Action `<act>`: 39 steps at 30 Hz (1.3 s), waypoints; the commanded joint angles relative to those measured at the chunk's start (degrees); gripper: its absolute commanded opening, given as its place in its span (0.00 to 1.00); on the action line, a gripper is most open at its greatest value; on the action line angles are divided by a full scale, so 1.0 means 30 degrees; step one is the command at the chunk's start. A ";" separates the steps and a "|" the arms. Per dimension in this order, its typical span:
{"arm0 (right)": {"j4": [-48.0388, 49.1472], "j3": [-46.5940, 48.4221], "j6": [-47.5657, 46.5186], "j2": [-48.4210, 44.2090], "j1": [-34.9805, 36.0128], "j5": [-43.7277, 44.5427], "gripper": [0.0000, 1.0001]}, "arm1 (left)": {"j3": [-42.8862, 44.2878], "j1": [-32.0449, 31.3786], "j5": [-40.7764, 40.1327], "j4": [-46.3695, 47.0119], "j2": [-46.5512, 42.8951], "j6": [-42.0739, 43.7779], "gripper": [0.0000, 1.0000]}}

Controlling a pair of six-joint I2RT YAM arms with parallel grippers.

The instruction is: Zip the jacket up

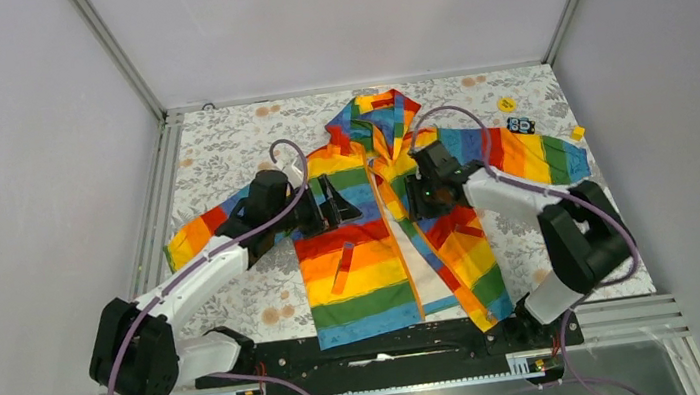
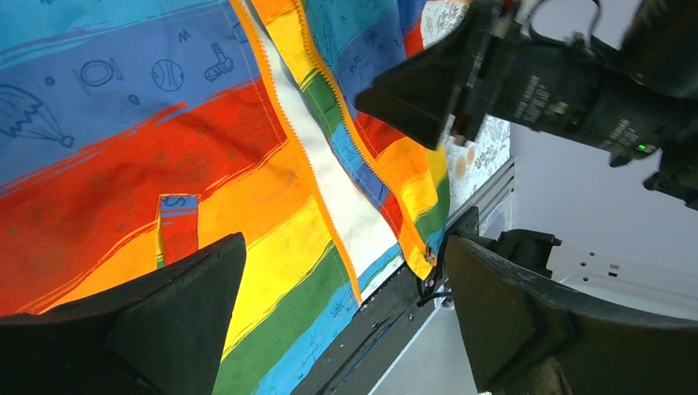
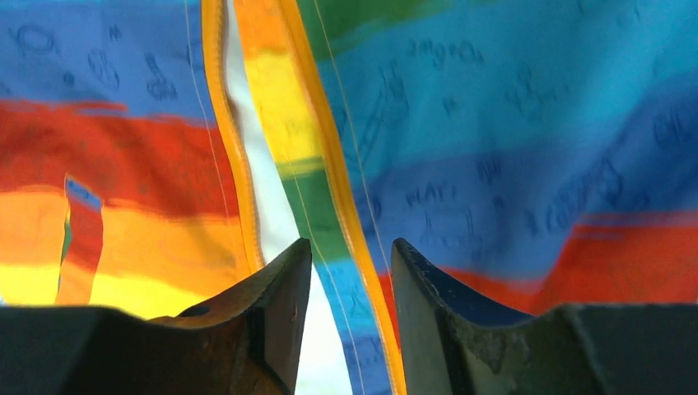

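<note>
I see the jacket (image 1: 363, 256) lying flat on the desk (image 1: 220, 153), hood away from the arm bases, its front open with white lining showing between the orange zipper (image 3: 230, 148) edges. My left end effector (image 1: 342, 203) is spread wide above the chest. The right end effector (image 3: 350, 247) hangs over the zipper edge, fingers slightly apart and pinching nothing.

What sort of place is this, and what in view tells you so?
Probably a robot lab's test booth: a left arm and a right arm bolted to a black rail, plain grey walls in metal framing, and a striped jacket on a flowered table.
</note>
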 commanded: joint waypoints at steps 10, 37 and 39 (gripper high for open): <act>0.1514 0.4886 -0.1120 0.6311 0.2037 0.4300 0.52 | -0.0788 -0.0330 -0.1691 -0.0306 -0.2462 0.0268 0.99; 0.1403 1.4505 -0.0085 1.1380 0.2039 0.7721 0.10 | -0.0529 -0.0349 -0.2065 -0.2001 -0.3255 0.0587 0.99; 0.0799 1.4812 -0.0357 1.1437 0.2037 0.7478 0.26 | -0.0502 -0.0345 -0.2016 -0.2019 -0.2755 0.0577 0.99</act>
